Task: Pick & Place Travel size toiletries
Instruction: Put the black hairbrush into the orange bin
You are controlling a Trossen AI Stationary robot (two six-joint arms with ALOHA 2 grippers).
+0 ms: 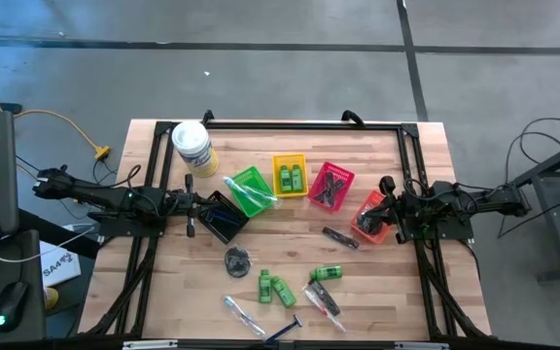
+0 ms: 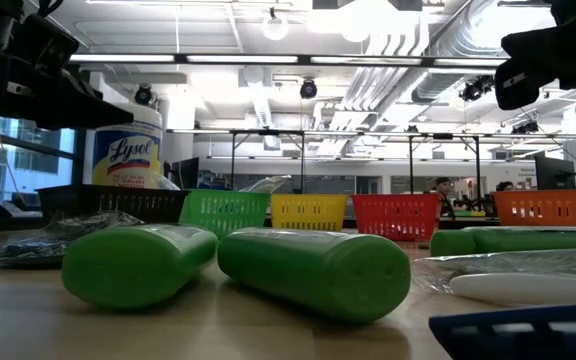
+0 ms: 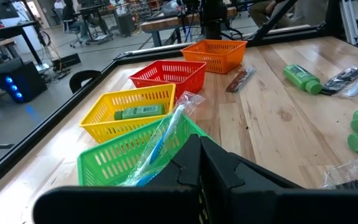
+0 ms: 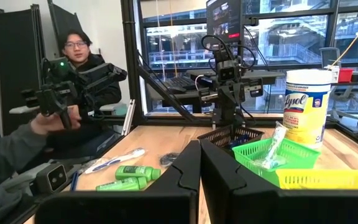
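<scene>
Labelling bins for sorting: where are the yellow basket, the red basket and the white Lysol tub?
yellow basket (image 1: 278, 161), high view, its back rim.
red basket (image 1: 343, 176), high view, its rim.
white Lysol tub (image 1: 191, 137), high view, its lid.

Left gripper (image 1: 192, 206) and right gripper (image 1: 389, 206) hover, jaws closed.

razor (image 1: 282, 333) cut off at table edge, black basket (image 1: 224, 217) contents unclear

both arms are dark, jointed and slim with black cabling along them, each ending in a gripper of two flat, matte black wedge-shaped fingers.
</scene>
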